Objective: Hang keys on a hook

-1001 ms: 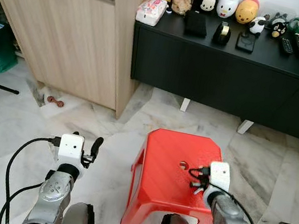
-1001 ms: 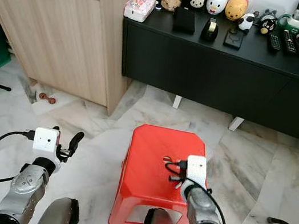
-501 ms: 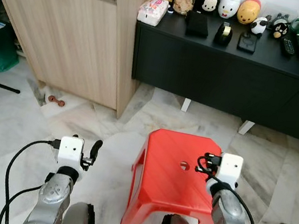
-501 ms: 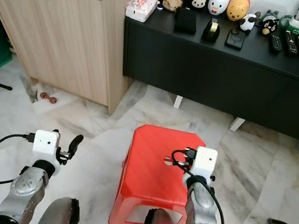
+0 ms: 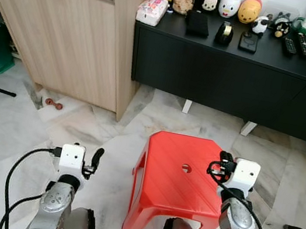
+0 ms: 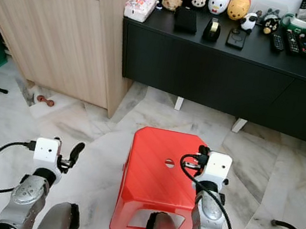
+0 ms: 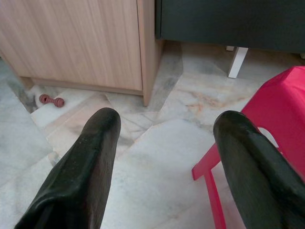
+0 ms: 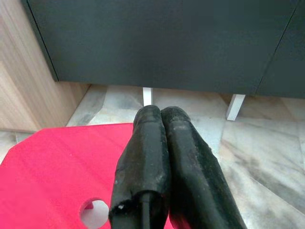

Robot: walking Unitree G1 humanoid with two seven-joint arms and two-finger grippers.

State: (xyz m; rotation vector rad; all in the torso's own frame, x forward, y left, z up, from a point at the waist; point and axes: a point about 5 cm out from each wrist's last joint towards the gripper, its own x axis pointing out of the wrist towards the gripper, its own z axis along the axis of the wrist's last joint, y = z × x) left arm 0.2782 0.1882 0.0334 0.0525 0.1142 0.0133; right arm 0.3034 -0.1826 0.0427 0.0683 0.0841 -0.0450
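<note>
My right gripper [image 5: 222, 160] is shut and hovers above the right edge of a red plastic stool [image 5: 179, 181]. In the right wrist view its fingers [image 8: 159, 124] press together and point toward the black cabinet; a thin dark strip sits between them near their base, and I cannot tell what it is. My left gripper [image 5: 87, 153] is held low over the marble floor, left of the stool. It is open, with nothing between its fingertips [image 7: 102, 124].
A long black cabinet [image 5: 237, 76] on white legs stands ahead. On it are a tissue pack [image 5: 152, 10], character figures [image 5: 230, 3] and remotes [image 5: 298, 45]. A wooden cupboard [image 5: 67, 28] is at left, with a small red object [image 5: 54, 103] on the floor.
My right gripper has lifted from beside the stool's centre hole and moved right, toward the stool's edge. The left arm has barely moved. The camera has shifted slightly.
</note>
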